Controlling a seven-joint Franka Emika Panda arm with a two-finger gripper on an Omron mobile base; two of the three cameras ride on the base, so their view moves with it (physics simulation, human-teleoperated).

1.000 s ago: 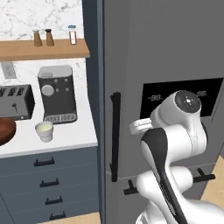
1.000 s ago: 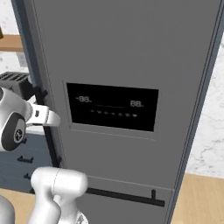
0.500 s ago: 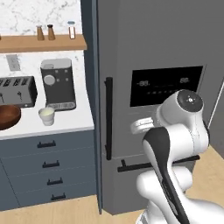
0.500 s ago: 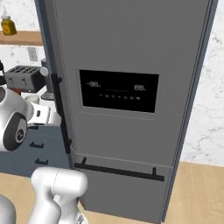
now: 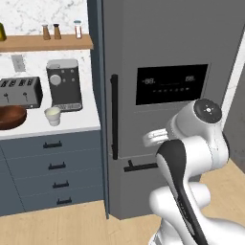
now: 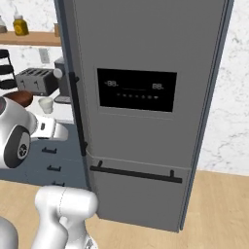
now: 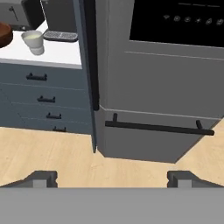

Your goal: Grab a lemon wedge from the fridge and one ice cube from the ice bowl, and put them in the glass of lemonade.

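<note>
The pincer [image 7: 112,178] is fully open, holding nothing, aimed at the closed fridge [image 7: 166,78] ahead of it. The fridge's horizontal bar handle [image 7: 158,127] lies just beyond the fingertips. Up and to the left, on the desk [image 7: 39,56], stands the glass of lemonade [image 7: 33,41], with the ice bowl [image 7: 3,33] further left of it.

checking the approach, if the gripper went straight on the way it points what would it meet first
Probably the lower front of the tall dark grey fridge, near its horizontal black bar handle; the open gripper is tilted downward, so depth is uncertain.
</note>
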